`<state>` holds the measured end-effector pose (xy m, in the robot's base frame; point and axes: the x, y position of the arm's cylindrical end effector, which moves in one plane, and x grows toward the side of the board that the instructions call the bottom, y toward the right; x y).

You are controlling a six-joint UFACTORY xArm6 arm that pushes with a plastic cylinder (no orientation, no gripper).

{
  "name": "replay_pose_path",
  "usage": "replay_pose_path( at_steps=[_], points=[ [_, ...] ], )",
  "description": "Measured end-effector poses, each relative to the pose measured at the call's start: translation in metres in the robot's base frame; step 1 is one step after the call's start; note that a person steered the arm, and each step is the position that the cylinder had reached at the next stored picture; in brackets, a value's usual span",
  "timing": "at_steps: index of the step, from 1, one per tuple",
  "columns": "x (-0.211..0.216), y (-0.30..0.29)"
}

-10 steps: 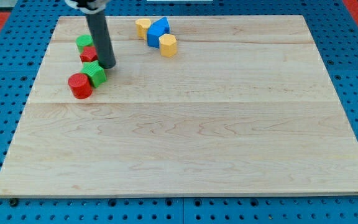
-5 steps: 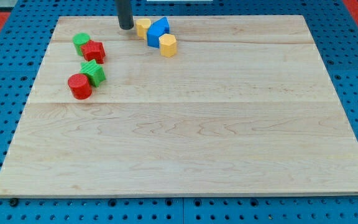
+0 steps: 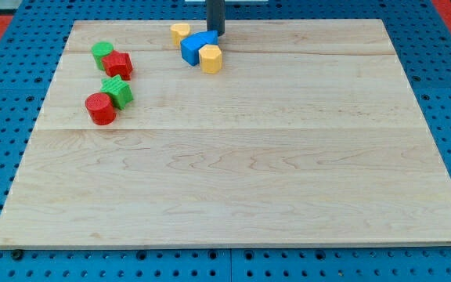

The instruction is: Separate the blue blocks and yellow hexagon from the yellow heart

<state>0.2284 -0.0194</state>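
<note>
The yellow heart (image 3: 180,32) lies near the board's top edge. Just to its lower right sit the blue blocks (image 3: 195,45), seen as one blue cluster, with the yellow hexagon (image 3: 211,58) touching their lower right side. No clear gap shows between the heart and the blue cluster. My tip (image 3: 216,33) is at the cluster's upper right corner, touching or almost touching the blue, to the right of the heart.
At the view's left lie a green cylinder (image 3: 101,53), a red block (image 3: 118,64), a green star-like block (image 3: 118,91) and a red cylinder (image 3: 100,108). The wooden board (image 3: 233,157) rests on a blue pegboard.
My tip moved from the green and red group at the left, up past the heart, to the blue cluster's upper right. The blue blocks and hexagon shifted slightly down-left and turned.
</note>
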Motion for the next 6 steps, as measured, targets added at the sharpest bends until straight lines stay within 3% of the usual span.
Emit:
replay_pose_path(
  at_steps=[2,3,4,6],
  points=[
    [0.054,-0.015],
    [0.051,-0.005],
    [0.030,-0.025],
    [0.043,-0.078]
  ],
)
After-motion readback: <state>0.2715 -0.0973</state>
